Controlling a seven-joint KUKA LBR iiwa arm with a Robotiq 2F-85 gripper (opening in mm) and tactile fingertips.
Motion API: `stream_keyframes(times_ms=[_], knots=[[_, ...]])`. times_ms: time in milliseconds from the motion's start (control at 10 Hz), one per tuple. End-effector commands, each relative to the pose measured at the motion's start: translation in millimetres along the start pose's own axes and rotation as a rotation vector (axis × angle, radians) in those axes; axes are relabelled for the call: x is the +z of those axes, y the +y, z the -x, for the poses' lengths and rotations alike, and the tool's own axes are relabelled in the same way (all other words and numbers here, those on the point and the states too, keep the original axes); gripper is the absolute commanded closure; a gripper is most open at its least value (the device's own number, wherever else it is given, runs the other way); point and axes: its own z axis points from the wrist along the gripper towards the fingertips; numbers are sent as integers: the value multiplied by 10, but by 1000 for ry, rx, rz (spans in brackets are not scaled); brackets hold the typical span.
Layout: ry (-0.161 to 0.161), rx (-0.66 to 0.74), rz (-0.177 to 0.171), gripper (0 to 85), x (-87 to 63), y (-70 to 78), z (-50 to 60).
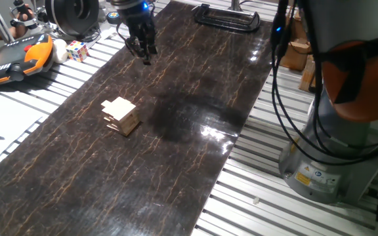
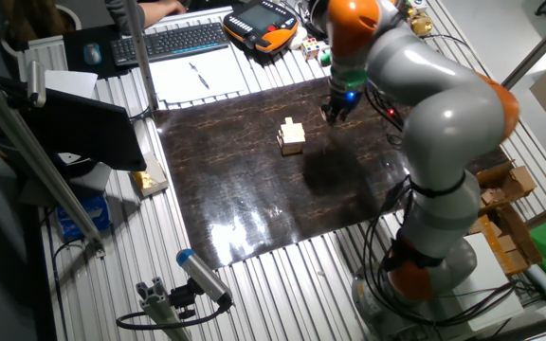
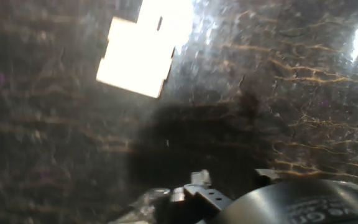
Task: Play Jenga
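Jenga (image 1: 121,115), a small tan block stack, sat alone on the dark marbled worktop (image 1: 176,170). The gripper (image 1: 142,49) hovered well apart from it, holding nothing; its fingers were parted about halfway, though whether they were moving could not be told. A good approach would probably descend slowly, level with one loose block, pushing gently.

In the hand view the Jenga stack (image 3: 138,53) is blown out white and blurred, its layers unreadable, its top cut by the far edge. The gripper (image 1: 142,51) stands about half open.
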Motion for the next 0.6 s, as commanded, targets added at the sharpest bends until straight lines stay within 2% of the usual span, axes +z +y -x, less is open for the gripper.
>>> stream_keyframes(times_ms=[0,500], knots=[[62,-182,-45,840,0,0,-1],[52,-163,-47,840,3,0,-5]])
